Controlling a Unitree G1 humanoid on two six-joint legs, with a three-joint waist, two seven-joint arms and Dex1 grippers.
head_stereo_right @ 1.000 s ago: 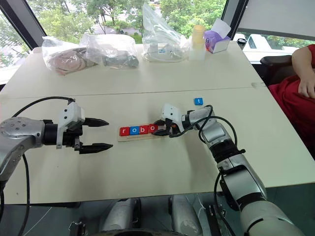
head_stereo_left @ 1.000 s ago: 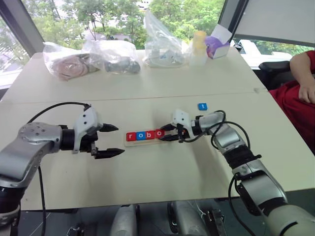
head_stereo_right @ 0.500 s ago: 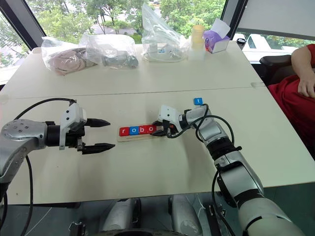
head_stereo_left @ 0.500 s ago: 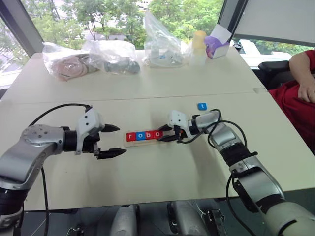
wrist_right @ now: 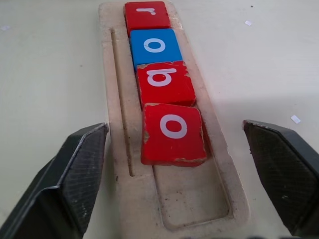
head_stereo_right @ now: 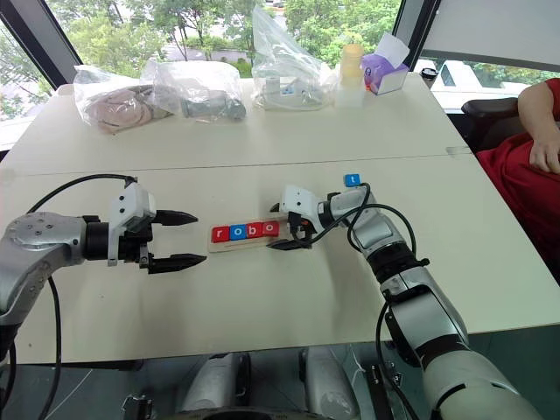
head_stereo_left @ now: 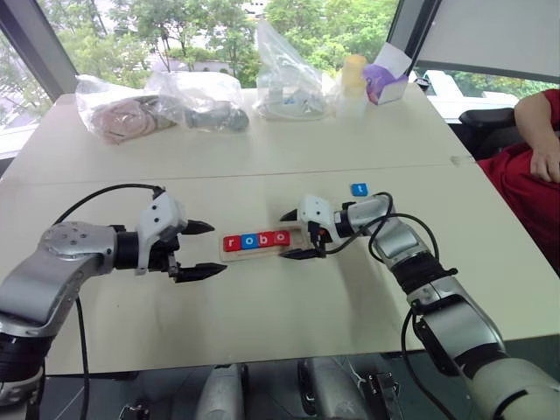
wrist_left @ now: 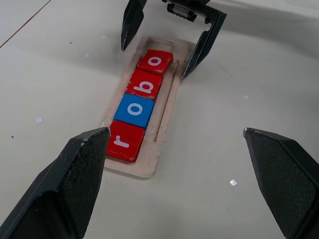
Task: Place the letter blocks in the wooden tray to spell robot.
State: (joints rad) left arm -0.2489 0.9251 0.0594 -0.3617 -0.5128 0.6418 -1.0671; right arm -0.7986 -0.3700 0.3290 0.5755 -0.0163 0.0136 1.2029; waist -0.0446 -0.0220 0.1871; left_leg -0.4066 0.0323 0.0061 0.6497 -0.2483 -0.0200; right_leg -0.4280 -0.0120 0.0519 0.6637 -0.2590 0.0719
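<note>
Right wrist view shows me the tray (wrist_right: 117, 164) with four blocks in a row, r (wrist_right: 147, 15), o (wrist_right: 153, 46), b (wrist_right: 164, 82), o (wrist_right: 173, 133), and one free place at its end. My right gripper (head_stereo_left: 297, 234) stands released around that end. The left gripper (head_stereo_left: 199, 249) waits released near the other end. The t block (head_stereo_left: 360, 189) lies beyond the tray, apart; I judge I must fetch it next.

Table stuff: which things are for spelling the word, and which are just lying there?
For the job:
- wooden tray
- red r, blue o, red b and red o, already in the tray
- blue t, loose on the table

Just lying about:
- plastic bags
- yellow-capped bottle
- purple box
</note>
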